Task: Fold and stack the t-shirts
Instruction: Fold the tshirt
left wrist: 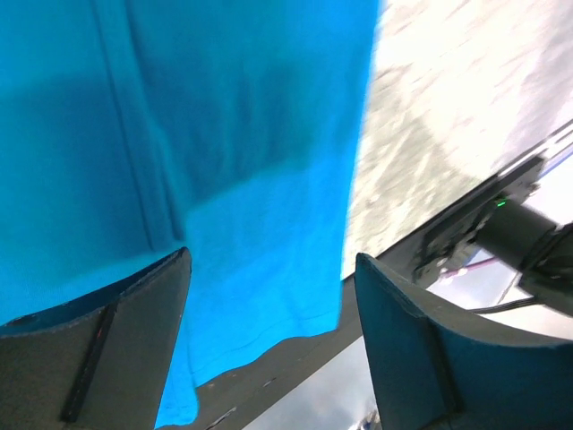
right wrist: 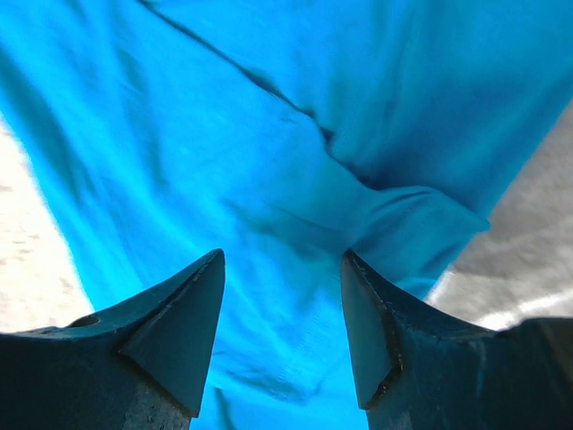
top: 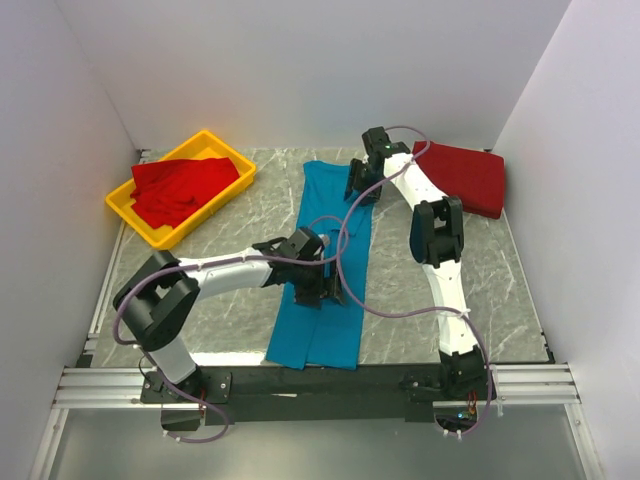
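Note:
A teal-blue t-shirt [top: 322,250] lies folded into a long narrow strip down the middle of the table, from the back to the front edge. My left gripper [top: 316,282] hovers open over its lower half; in the left wrist view the cloth [left wrist: 224,134] and its hem fill the space beyond the open left gripper [left wrist: 273,260]. My right gripper [top: 364,186] stands open at the strip's far right edge, over rumpled teal cloth [right wrist: 269,134], with nothing between the fingers of the right gripper [right wrist: 283,255]. A folded red t-shirt [top: 466,176] lies at the back right.
A yellow tray [top: 128,212] at the back left holds crumpled red cloth [top: 182,188]. White walls close in the marble table [top: 430,290] on three sides. A black rail [top: 330,382] with the arm bases runs along the front edge.

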Robot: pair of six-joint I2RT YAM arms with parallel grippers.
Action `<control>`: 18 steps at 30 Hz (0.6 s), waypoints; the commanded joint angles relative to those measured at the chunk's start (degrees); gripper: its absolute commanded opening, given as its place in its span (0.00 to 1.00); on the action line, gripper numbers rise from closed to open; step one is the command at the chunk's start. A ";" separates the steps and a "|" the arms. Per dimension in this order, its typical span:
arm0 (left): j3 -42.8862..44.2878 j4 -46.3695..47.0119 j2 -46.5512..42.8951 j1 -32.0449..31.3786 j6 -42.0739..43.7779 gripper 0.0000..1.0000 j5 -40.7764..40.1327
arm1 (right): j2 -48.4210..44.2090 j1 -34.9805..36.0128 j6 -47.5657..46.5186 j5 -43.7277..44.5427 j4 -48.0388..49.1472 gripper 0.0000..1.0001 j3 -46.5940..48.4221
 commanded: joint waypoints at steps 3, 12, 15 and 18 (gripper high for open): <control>4.66 -3.72 -8.01 2.63 3.80 0.81 -2.96 | -11.16 -1.64 2.25 -5.82 7.75 0.62 -4.55; -1.75 -15.58 -18.29 15.37 9.70 0.81 -3.58 | -37.17 -1.82 -0.82 -0.47 5.47 0.61 -32.82; -3.60 -19.36 -21.81 17.31 10.84 0.81 -4.19 | -47.27 -1.29 -0.39 -0.64 6.26 0.60 -48.64; -4.48 -23.40 -23.75 17.84 11.28 0.80 -4.20 | -57.12 1.51 0.84 -0.55 6.79 0.59 -63.33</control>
